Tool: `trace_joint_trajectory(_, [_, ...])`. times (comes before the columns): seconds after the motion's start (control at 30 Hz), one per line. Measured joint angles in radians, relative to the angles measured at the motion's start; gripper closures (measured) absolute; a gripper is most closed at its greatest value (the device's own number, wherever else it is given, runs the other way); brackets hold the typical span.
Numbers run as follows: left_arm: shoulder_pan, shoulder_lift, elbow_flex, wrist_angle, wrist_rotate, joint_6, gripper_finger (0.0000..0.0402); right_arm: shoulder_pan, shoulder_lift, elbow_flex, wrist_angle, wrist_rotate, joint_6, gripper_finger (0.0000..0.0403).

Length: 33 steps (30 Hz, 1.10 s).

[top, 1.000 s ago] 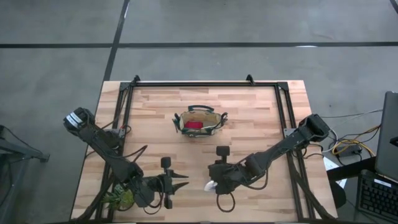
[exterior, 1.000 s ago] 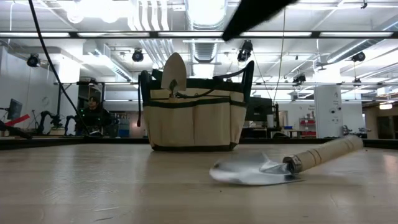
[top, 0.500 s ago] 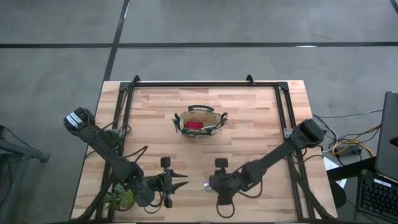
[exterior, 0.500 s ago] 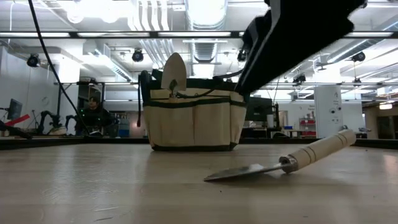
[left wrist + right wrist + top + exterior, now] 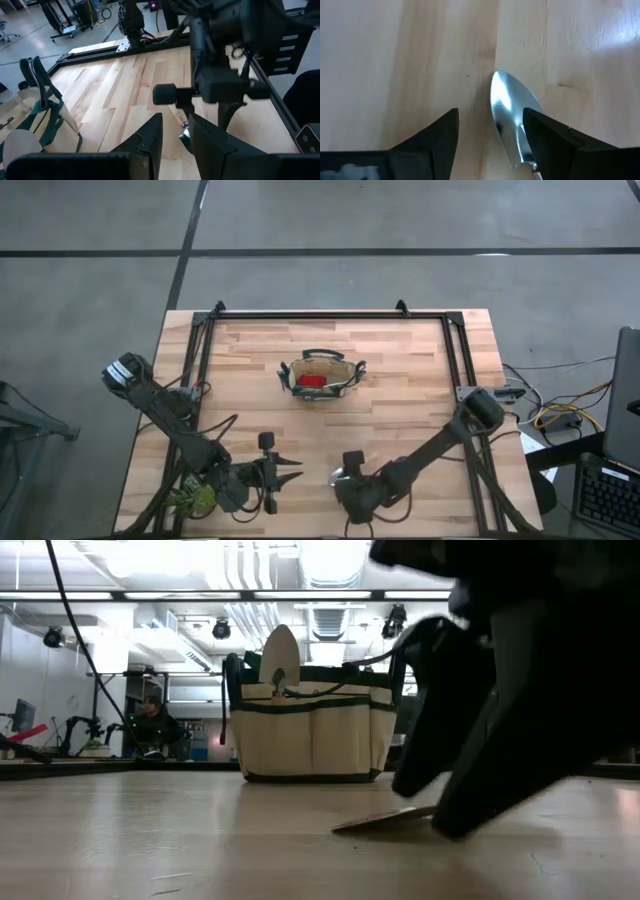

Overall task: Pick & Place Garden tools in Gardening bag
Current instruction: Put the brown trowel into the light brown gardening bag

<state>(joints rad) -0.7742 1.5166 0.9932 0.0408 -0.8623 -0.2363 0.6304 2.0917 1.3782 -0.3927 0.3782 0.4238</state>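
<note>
A silver-bladed trowel [image 5: 509, 116] with a pale wooden handle [image 5: 176, 117] lies on the table near its front edge. My right gripper [image 5: 490, 137] has come down on it from above, open, with a finger on either side of the blade's tip [image 5: 385, 820]. The olive-tan gardening bag [image 5: 320, 375] stands at mid-table with a red item [image 5: 312, 381] inside and another trowel's blade [image 5: 279, 655] sticking up out of it. My left gripper [image 5: 175, 137] hovers open at the front left, pointing toward the trowel and holding nothing. My right gripper straddles the trowel's blade from above, slanting down. One finger [image 5: 545, 135] overlaps the blade's edge [image 5: 522, 130]. I cannot tell whether it touches. The blade lies flat on the table.
A green leafy plant [image 5: 193, 500] sits at the front left corner beside my left arm. A dark metal frame [image 5: 310, 314] runs along the far and side edges. Bare wood lies between the bag and both grippers.
My right gripper has sunk toward the table and moved toward its near edge, tipping steeper, until it stands over the trowel's blade. The trowel has rolled a little, so its blade lies flatter on the wood than before.
</note>
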Motion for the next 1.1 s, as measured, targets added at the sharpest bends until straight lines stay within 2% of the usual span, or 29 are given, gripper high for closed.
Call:
trace_joint_trajectory(0.2, [0.000, 0.000, 0.000, 0.005, 0.000, 0.000, 0.0303, -0.001, 0.046, 0.032, -0.053, 0.035, 0.011, 0.0192])
trace_joint_trajectory(0.43, [0.000, 0.000, 0.000, 0.004, 0.000, 0.000, 0.0303, 0.000, 0.062, 0.072, -0.132, 0.138, -0.011, 0.0193])
trace_joint_trajectory(0.77, [0.000, 0.000, 0.000, 0.004, 0.007, -0.001, 0.0303, -0.014, 0.067, 0.076, -0.152, 0.154, -0.031, 0.0208])
trace_joint_trajectory(0.93, [0.000, 0.000, 0.000, 0.004, 0.006, -0.002, 0.0303, -0.018, 0.067, 0.075, -0.158, 0.174, -0.031, 0.0251])
trace_joint_trajectory(1.1, [0.000, 0.000, 0.000, 0.004, 0.006, -0.002, 0.0303, -0.027, 0.068, 0.074, -0.162, 0.162, -0.001, 0.0338])
